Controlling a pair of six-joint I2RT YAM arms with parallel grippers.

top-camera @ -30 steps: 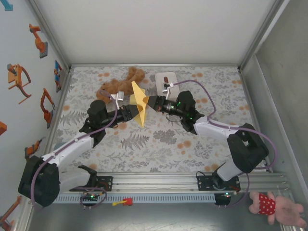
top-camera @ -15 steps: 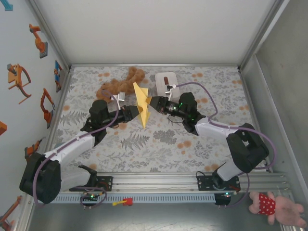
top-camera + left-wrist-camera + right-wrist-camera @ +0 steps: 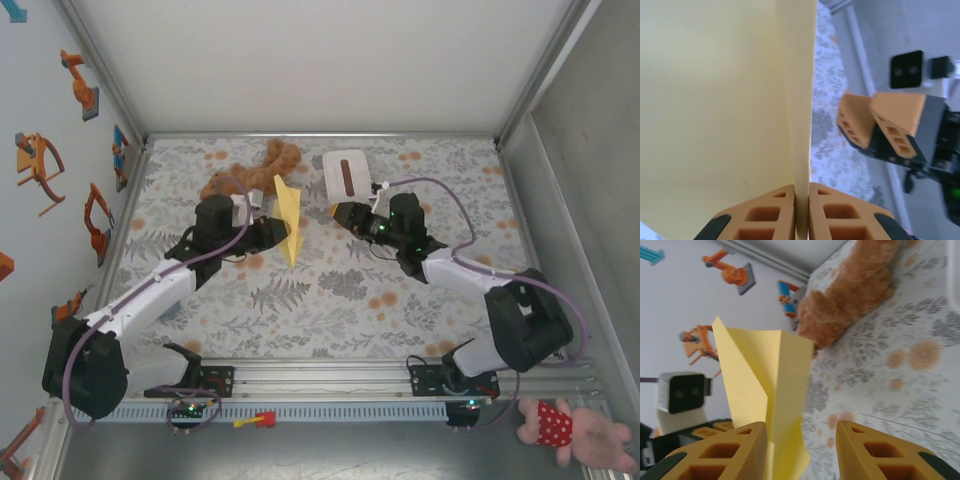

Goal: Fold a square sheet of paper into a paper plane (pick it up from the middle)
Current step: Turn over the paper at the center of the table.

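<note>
The square sheet of paper point(image 3: 288, 220) is pale yellow and folded into a slim, pointed plane shape, held on edge above the table's middle. My left gripper point(image 3: 271, 233) is shut on its lower left side. In the left wrist view the orange fingers point(image 3: 765, 220) of my left gripper point(image 3: 801, 212) pinch the paper's point(image 3: 715, 100) folded edge. My right gripper point(image 3: 336, 211) is open just right of the paper, apart from it. In the right wrist view the paper point(image 3: 775, 385) stands ahead of my right gripper point(image 3: 802, 435), nearer its left finger point(image 3: 725, 455).
A brown plush toy point(image 3: 250, 172) lies behind the paper at the back. A white box with a brown slot point(image 3: 346, 172) sits behind my right gripper. A pink plush toy point(image 3: 575, 430) lies off the table at the near right. Enclosure walls surround the floral mat point(image 3: 330, 300).
My right gripper opened, let go of the paper and drew back to the right. My left gripper closed tighter on the paper, which now stands narrower, on edge.
</note>
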